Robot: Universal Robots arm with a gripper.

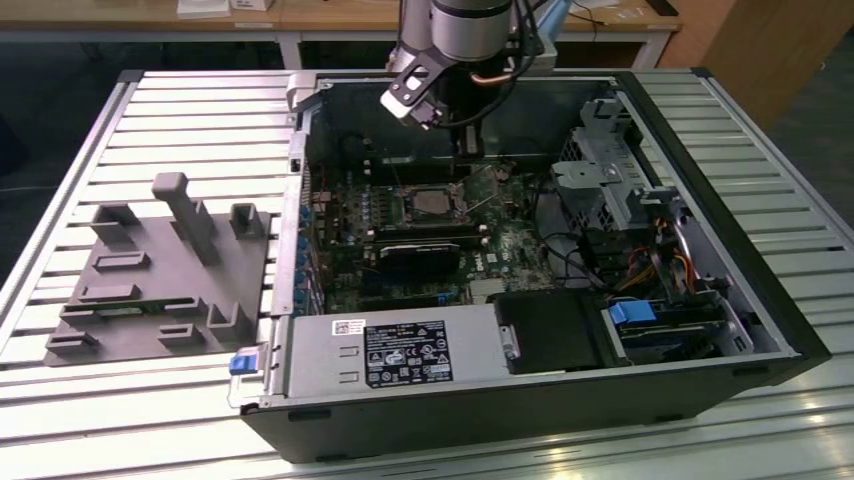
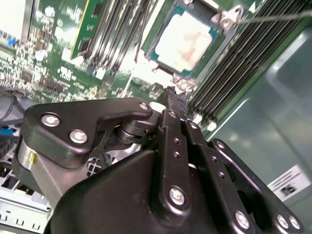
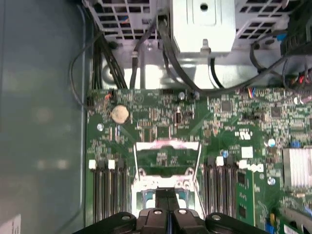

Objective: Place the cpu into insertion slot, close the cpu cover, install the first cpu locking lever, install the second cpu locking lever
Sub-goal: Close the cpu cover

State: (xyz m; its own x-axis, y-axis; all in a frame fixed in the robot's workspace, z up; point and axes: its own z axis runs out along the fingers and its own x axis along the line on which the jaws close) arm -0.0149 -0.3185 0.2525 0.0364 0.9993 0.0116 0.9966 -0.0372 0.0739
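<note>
The gripper [image 1: 466,158] is held just above the insertion slot [image 1: 404,192], its fingers pressed together; the cpu [image 2: 184,41] is seated in that slot. The cpu cover [image 3: 166,157] is seen swung open.

Here's the end effector [image 2: 174,97] right in front of us, black linkage arms studded with silver screws, its fingers pinched together into one narrow tip. That tip hangs over the green circuit board [image 2: 58,73], close to the edge of the insertion slot [image 2: 157,43] but apart from the chip itself. And there's the cpu [image 2: 187,39], pale silver-tan top facing up, lying flat in the slot with its green border showing all round. Long black memory slots [image 2: 234,63] flank it on either side. A thin wire lever [image 2: 273,18] runs off from a small metal bracket [image 2: 226,17] at the slot's corner, out over those slots towards the grey case wall [image 2: 273,102], which carries a white label [image 2: 288,180].
</note>
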